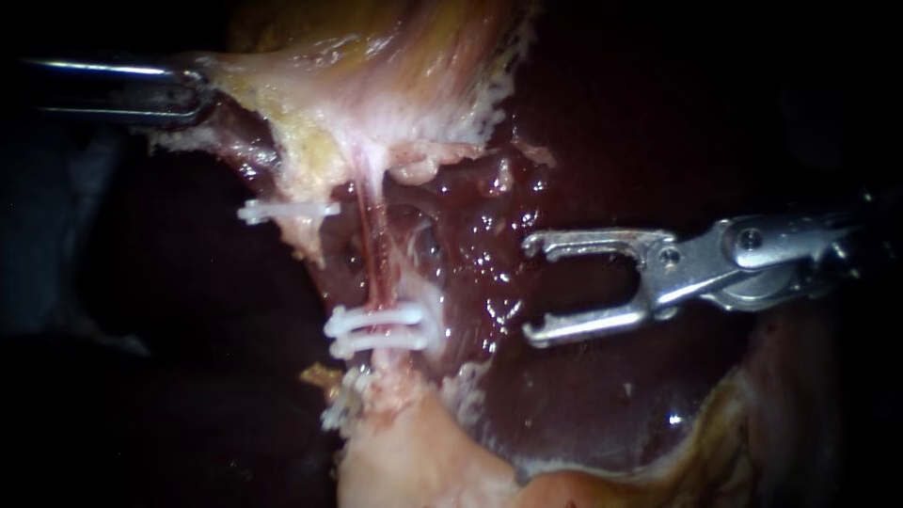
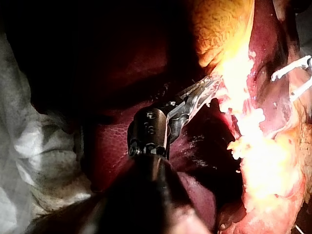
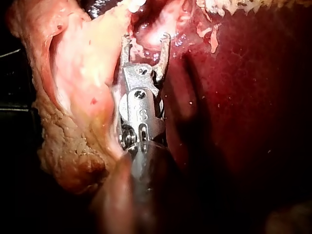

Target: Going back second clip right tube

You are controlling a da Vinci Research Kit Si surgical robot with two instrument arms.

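Well off to the side of the right tube, in the endoscope view, the right instrument's pincer stands wide open and empty over the wet liver. Two white clips lie side by side across the lower end of that thin reddish tube, and a third clip sits on the pale strand to its left. The left instrument's pincer is closed on the edge of the pale tissue above.

In the left wrist view, that pincer grips the brightly lit tissue, with the right instrument's open jaw tips beyond.

In the right wrist view, the open pincer holds nothing, and the liver lies beside it.
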